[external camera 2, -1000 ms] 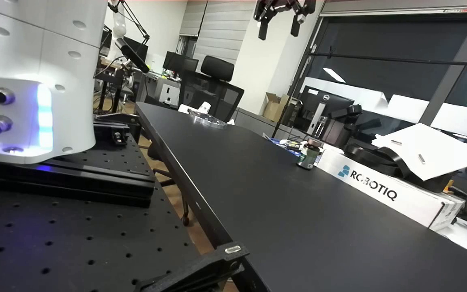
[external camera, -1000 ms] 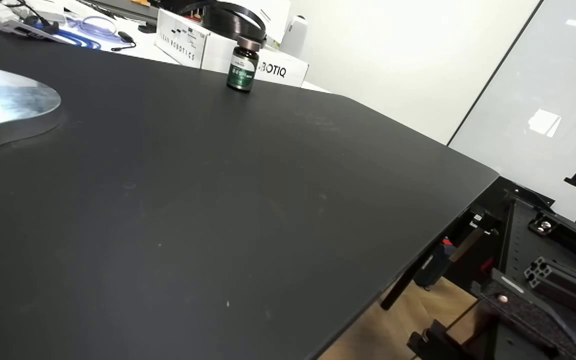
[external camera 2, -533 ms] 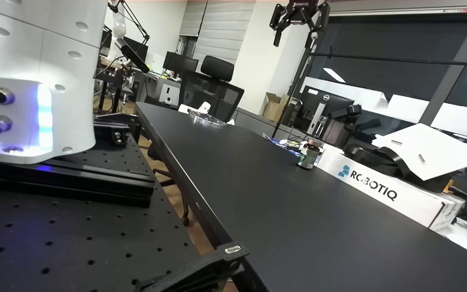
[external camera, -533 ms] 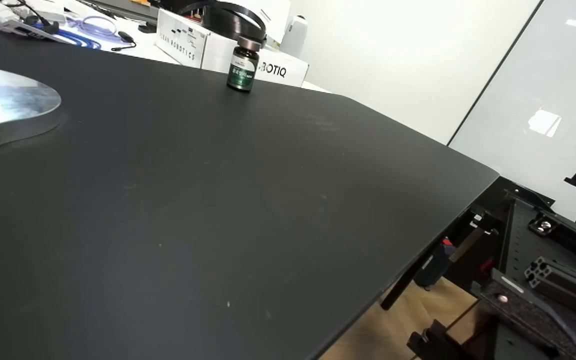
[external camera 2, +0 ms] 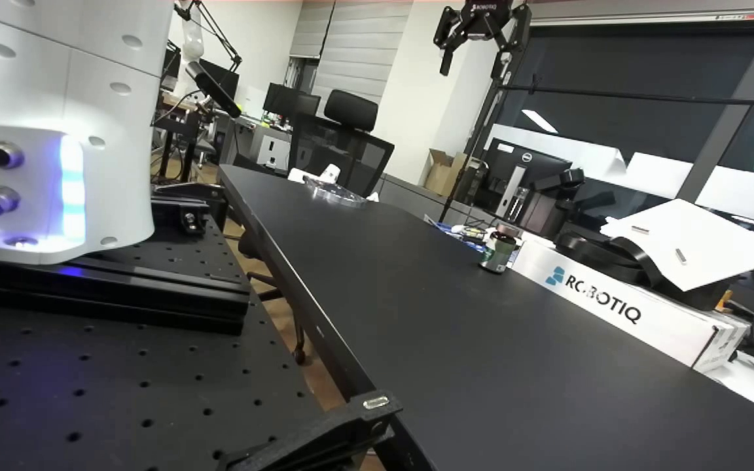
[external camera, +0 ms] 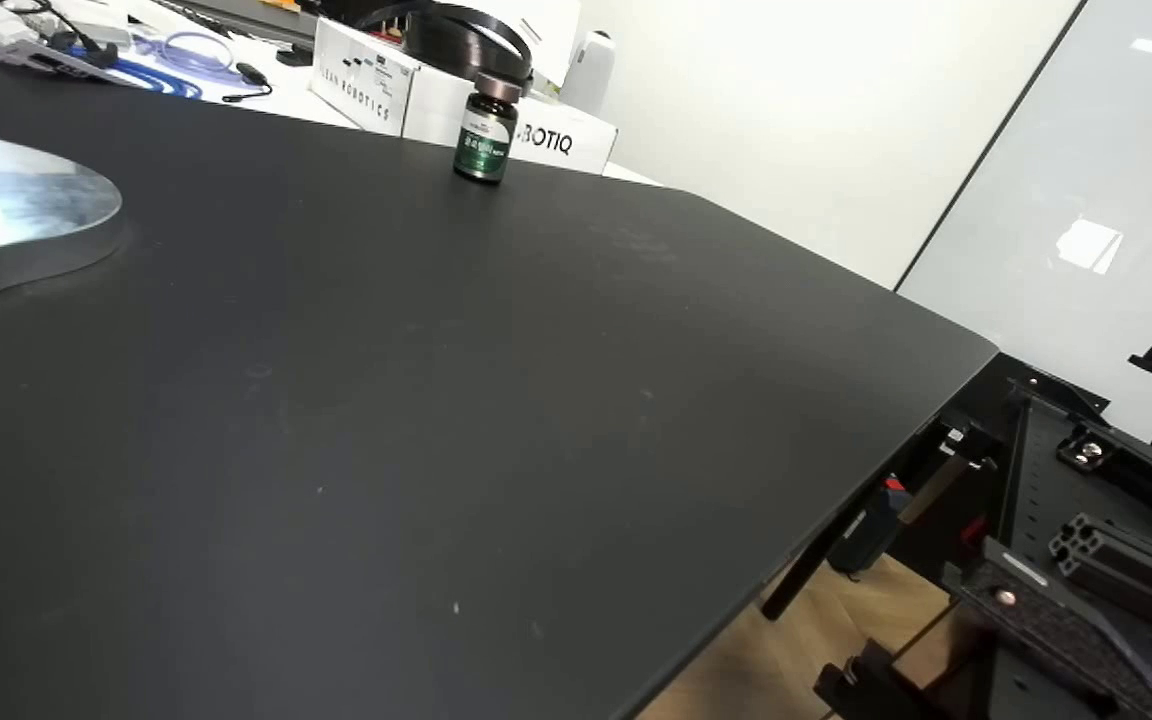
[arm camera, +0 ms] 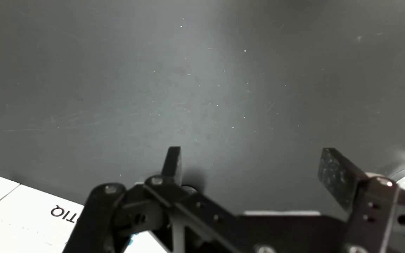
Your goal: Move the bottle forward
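The bottle is small and dark with a green label band and a brownish cap. It stands upright near the table's far edge in both exterior views [external camera: 484, 140] [external camera 2: 499, 250]. In the wrist view only a small curved piece of the bottle [arm camera: 189, 189] shows, mostly hidden behind the finger on the left of the picture. My gripper [external camera 2: 473, 65] hangs high above the table in an exterior view, well apart from the bottle. In the wrist view the gripper [arm camera: 251, 153] has its fingers wide apart with nothing between them.
A white Robotiq box [external camera 2: 593, 297] stands right beside the bottle along the table edge; it also shows in the wrist view [arm camera: 23, 218]. A clear, shiny flat piece [external camera: 26, 200] lies on the black table [external camera: 386, 400]. Cables and small items lie behind the table [external camera: 186, 55].
In an exterior view my gripper has moved right and a little lower over the first half second, then hardly moved. The bottle has not moved.
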Robot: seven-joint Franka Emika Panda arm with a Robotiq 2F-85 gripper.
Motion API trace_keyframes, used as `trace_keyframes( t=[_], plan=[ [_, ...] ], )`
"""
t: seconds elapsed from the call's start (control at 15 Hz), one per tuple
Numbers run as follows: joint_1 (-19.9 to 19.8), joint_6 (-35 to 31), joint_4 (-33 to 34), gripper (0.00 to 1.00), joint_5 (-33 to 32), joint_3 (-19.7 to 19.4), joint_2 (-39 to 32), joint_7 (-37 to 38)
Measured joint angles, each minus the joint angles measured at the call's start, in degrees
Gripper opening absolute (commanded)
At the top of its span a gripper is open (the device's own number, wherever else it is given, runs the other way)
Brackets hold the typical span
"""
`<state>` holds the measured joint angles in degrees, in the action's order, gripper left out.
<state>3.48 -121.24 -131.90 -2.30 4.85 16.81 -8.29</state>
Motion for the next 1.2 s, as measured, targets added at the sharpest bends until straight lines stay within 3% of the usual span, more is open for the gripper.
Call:
trace_keyframes(
  t=[0.2,0.4,0.67,1.0,1.2],
  plan=[
    [-0.17,-2.19,0.40,1.00,-2.44,-0.08,-1.51,-0.04],
    [-0.60,-6.76,3.42,1.00,-3.59,-1.34,-7.73,-2.73],
    [-1.69,-11.03,12.29,1.00,-2.08,-3.65,-19.99,-7.84],
    [-3.28,-10.50,27.43,1.00,-0.24,-3.92,-34.65,-8.90],
    [-3.33,-10.58,28.75,1.00,-0.17,-3.79,-36.51,-8.91]
  ],
)
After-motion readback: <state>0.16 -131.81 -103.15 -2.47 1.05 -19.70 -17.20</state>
